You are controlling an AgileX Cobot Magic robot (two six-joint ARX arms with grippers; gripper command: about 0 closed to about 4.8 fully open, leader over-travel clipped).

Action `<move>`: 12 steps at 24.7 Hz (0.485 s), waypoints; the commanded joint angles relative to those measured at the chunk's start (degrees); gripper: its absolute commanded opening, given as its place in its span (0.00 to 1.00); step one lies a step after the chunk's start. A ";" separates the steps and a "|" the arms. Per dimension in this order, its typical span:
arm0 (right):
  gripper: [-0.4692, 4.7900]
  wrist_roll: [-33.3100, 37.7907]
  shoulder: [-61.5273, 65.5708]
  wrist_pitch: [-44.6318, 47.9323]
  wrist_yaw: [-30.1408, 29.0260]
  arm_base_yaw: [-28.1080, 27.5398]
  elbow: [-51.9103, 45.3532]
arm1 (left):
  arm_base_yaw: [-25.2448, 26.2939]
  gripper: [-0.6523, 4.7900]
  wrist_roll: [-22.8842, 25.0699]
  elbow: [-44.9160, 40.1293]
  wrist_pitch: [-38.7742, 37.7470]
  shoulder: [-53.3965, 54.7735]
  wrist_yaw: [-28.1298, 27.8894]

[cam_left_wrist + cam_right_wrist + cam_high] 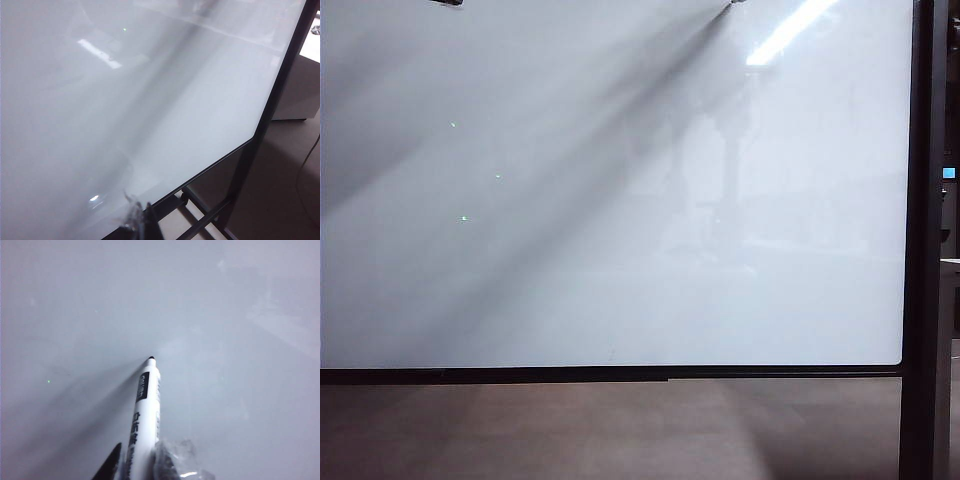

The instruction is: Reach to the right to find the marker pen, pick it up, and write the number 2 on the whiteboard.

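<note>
My right gripper (142, 460) is shut on the marker pen (145, 410), a white barrel with black print held between a dark finger and a clear-wrapped one. The pen's dark tip points at the whiteboard (225, 315), and its shadow runs up to the tip; I cannot tell whether it touches. The number 2 does not show on the whiteboard (620, 250) in any view. My left gripper (142, 222) hangs in front of the whiteboard, well above its lower edge, fingers together and holding nothing. In the exterior view only a dark sliver of each arm shows at the top edge.
A black upright post (925, 240) stands along the board's right side, with a black bottom rail (620, 374) and brown floor below. The left wrist view shows the stand's crossbars (210, 215) and a cable on the floor. Bright light glare (790, 30) lies on the board's upper right.
</note>
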 commanded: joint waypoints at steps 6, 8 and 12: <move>0.09 -0.15 -0.24 1.73 -0.24 0.07 0.22 | -0.02 0.11 0.20 0.44 0.55 -0.15 0.31; 0.09 -0.15 -0.24 1.73 -1.33 0.07 0.22 | -0.02 0.11 0.20 0.44 0.52 -0.15 0.31; 0.09 -0.15 -0.24 1.73 -1.38 0.07 0.22 | -0.02 0.11 0.20 0.44 0.42 -0.15 0.33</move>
